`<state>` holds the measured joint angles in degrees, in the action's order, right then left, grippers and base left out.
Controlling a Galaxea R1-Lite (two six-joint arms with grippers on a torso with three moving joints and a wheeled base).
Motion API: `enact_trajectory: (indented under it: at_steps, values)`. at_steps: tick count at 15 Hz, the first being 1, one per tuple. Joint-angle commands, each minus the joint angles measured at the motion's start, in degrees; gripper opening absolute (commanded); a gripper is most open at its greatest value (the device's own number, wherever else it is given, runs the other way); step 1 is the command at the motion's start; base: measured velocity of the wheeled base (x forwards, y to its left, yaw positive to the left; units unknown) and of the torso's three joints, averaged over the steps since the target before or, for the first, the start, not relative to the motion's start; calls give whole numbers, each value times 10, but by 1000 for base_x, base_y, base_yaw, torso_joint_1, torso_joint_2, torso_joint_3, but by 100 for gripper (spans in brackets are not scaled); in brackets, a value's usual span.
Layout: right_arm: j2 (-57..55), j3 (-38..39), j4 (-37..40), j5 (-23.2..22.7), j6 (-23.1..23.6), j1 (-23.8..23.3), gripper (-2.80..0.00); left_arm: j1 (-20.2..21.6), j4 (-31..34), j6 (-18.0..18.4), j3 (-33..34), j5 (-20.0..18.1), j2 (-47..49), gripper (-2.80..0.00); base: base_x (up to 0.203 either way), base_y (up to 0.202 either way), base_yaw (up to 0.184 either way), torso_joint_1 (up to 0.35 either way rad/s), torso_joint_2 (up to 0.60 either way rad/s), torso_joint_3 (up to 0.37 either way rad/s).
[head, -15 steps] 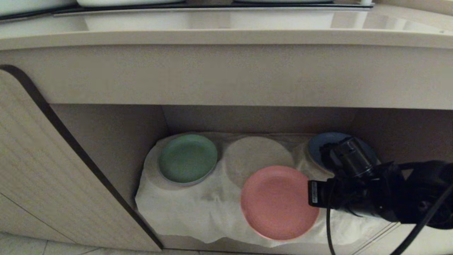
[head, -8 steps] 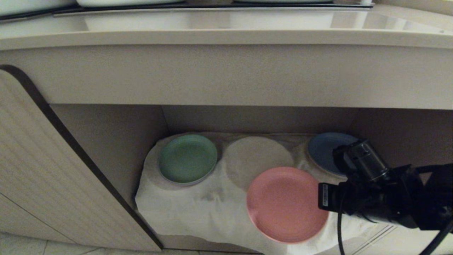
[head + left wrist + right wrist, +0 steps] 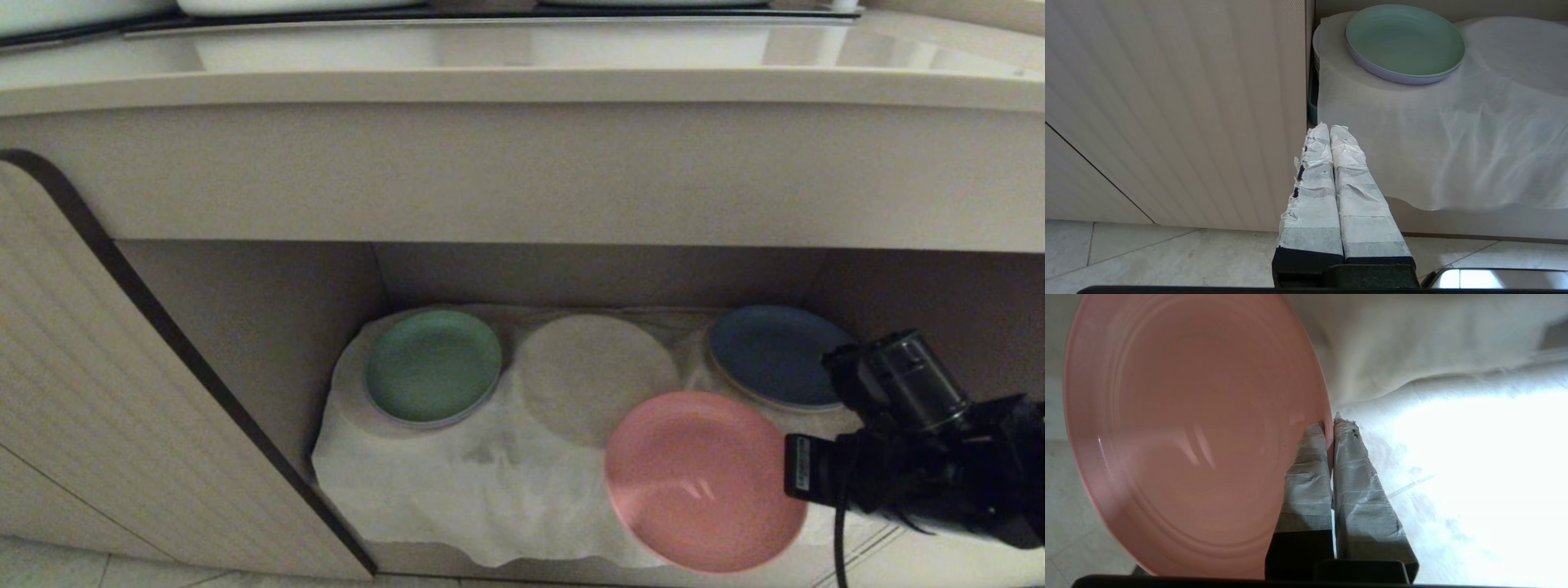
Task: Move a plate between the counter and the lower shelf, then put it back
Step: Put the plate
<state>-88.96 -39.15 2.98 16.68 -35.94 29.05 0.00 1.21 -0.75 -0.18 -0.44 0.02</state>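
Shelf (image 3: 245, 327) front: plate (image 3: 702, 482) farther right.

The plate (image 3: 706, 482) looked like smooth plastic with a soft half-matt finish, and the green plate (image 3: 433, 366) and the blue plate (image 3: 774, 354) had the same dull surface. The white cloth (image 3: 482, 482) on the lower shelf (image 3: 245, 327) was thin, wrinkled fabric, while the counter (image 3: 522, 86) was a smooth, slightly glossy slab and the cabinet door (image 3: 106, 408) showed a fine ribbed, matt wood-like grain. The fingers of the right gripper (image 3: 1331, 424) and of the left gripper (image 3: 1329, 130) were wrapped in crinkled, rough white tape over black plastic, and the floor tiles (image 3: 1147, 257) were smooth with a faint shine.
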Motion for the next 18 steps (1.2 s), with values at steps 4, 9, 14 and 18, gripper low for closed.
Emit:
enact_trajectory:
  at_steps: [4,9,14,18]
  values:
    - [61,35,15,1,-2,-6,-280,0,0,0,0,0,0,-280,0,0,0,0,0,0]
    - [129,51,74,-19,-1,-14,-280,0,0,0,0,0,0,-280,0,0,0,0,0,0]
    - [208,70,141,-44,-1,-28,-280,0,0,0,0,0,0,-280,0,0,0,0,0,0]
    - [264,92,183,-51,-1,-28,-280,0,0,0,0,0,0,-280,0,0,0,0,0,0]
